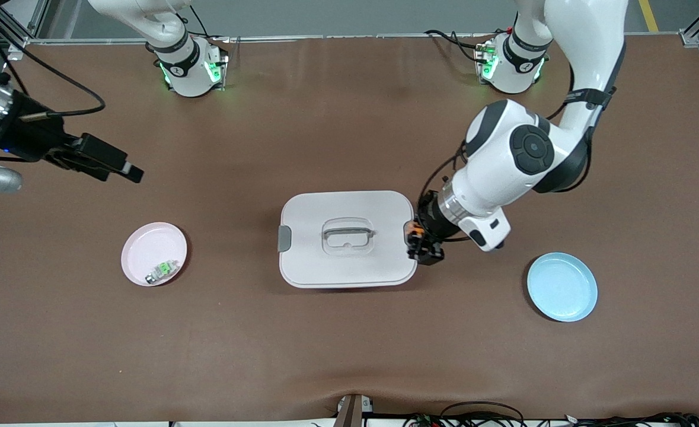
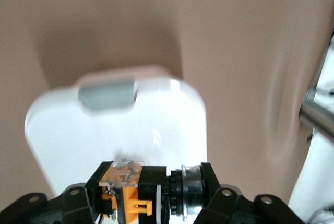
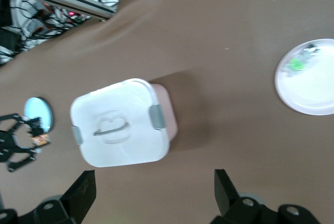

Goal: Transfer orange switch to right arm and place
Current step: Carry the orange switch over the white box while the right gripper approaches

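The orange switch, a tiny black part with orange bits, is held in my left gripper, which is shut on it. The gripper hangs at the edge of the white lidded box, on the side toward the left arm's end of the table. In the left wrist view the switch sits between the black fingers, the gripper over the box lid. My right gripper is open and empty, over bare table above the pink plate. In the right wrist view its jaws stand wide apart.
A green-and-white part lies on the pink plate. An empty blue plate sits toward the left arm's end, nearer the front camera than the left gripper. The right wrist view shows the box, the pink plate and the blue plate.
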Controlling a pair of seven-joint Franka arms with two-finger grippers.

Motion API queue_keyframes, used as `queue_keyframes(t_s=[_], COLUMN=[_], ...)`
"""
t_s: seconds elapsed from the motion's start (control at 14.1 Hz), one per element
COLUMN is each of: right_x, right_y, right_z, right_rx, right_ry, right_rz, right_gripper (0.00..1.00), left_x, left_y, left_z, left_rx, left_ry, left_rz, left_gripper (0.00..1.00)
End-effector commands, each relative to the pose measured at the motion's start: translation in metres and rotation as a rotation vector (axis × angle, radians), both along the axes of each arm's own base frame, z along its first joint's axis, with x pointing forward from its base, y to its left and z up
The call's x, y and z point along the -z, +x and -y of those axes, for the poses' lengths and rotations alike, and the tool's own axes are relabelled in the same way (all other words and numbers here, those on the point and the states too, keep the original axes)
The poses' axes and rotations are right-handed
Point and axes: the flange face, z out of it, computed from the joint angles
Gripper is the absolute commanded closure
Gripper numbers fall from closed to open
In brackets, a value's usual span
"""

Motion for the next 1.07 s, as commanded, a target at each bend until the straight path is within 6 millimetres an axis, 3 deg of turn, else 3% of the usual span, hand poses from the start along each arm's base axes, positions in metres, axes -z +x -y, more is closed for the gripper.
queue_keyframes(t_s=[0.0, 0.14, 0.36, 0.5, 0.71, 1.0], right_x=[0.023, 0.046, 0.066, 0.076, 0.073, 0.082], right_y=[-0.012, -0.027, -0.044, -0.052, -0.068, -0.071], right_z=[-0.018, -0.035, -0.086, -0.121, -0.167, -0.184], right_rx=[0.051, 0.101, 0.102, 0.108, 0.089, 0.013], right_ry=[0.099, 0.181, 0.238, 0.303, 0.398, 0.379], right_rz=[0.013, 0.040, 0.090, 0.120, 0.214, 0.278], right_gripper=[0.00, 0.00, 0.00, 0.00, 0.00, 0.00], left_x=[-0.014, -0.032, -0.064, -0.070, -0.077, -0.075], left_y=[0.003, 0.005, -0.007, -0.021, -0.041, -0.056], left_z=[0.017, 0.022, 0.051, 0.070, 0.100, 0.123], left_rx=[-0.033, -0.068, -0.042, -0.009, 0.019, 0.032], left_ry=[-0.087, -0.137, -0.197, -0.203, -0.230, -0.247], left_rz=[-0.033, -0.036, -0.004, 0.001, 0.031, 0.052], left_gripper=[0.66, 0.66, 0.66, 0.66, 0.66, 0.66])
